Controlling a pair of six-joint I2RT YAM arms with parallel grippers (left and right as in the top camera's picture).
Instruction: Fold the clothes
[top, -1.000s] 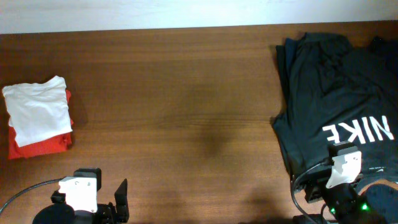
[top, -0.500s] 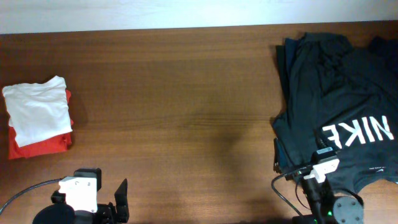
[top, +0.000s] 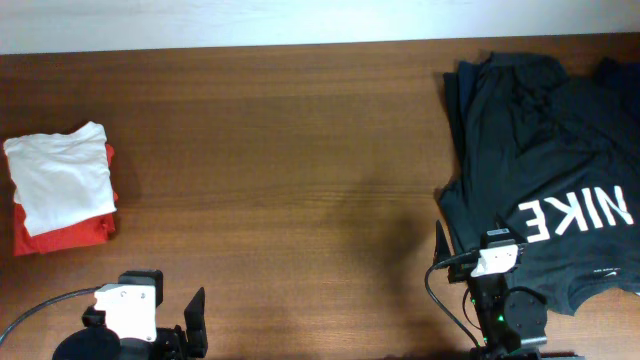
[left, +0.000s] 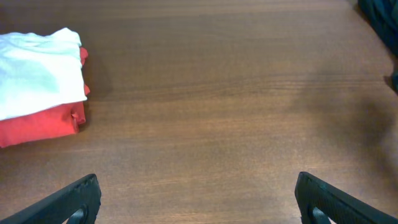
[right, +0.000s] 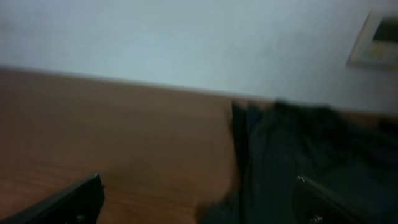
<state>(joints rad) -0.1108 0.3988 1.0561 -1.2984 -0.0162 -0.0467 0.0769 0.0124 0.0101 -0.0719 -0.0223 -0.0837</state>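
The left gripper (left: 198, 205) has its jaws spread wide, one at each bottom corner of its wrist view, with only the dark brown wooden table (left: 205, 93) between them. At that view's upper left, the folded white cotton T-shirt (left: 37, 71) lies on a folded orange-red garment (left: 40, 124). In the overhead view this stack sits at the left edge. The right gripper (right: 199, 205) is likewise spread and empty, and its blurred wrist view adds a pale wall (right: 155, 37). Only the overhead view shows the white NIKE lettering on the crumpled black shirt (top: 540, 150) at right.
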